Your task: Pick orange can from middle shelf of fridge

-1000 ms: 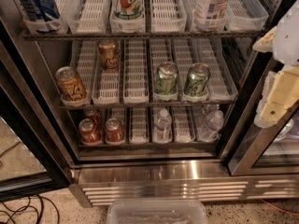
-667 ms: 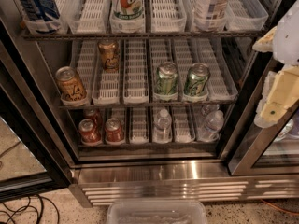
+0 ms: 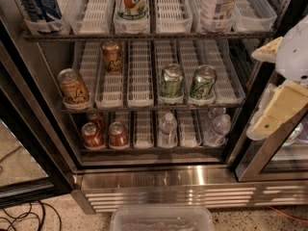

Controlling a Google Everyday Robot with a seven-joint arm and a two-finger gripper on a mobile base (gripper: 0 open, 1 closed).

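The fridge (image 3: 159,179) stands open in the camera view. On the middle shelf (image 3: 144,108) an orange can (image 3: 73,87) stands upright at the front of the leftmost lane. A second orange can (image 3: 111,57) stands farther back, one lane to the right. Two green-and-silver cans (image 3: 172,83) (image 3: 202,83) stand at the front right of the same shelf. My gripper (image 3: 272,81) hangs at the right edge, outside the fridge in front of the door frame, far right of both orange cans. Its cream fingers (image 3: 279,109) are apart and hold nothing.
The top shelf holds clear-fronted bins (image 3: 132,20) with bottles and a tall can. The bottom shelf holds red cans (image 3: 91,134) and water bottles (image 3: 167,129). The black-framed glass door (image 3: 29,177) is open at the left. A clear plastic bin (image 3: 161,219) sits on the floor in front, with cables (image 3: 24,218) at the lower left.
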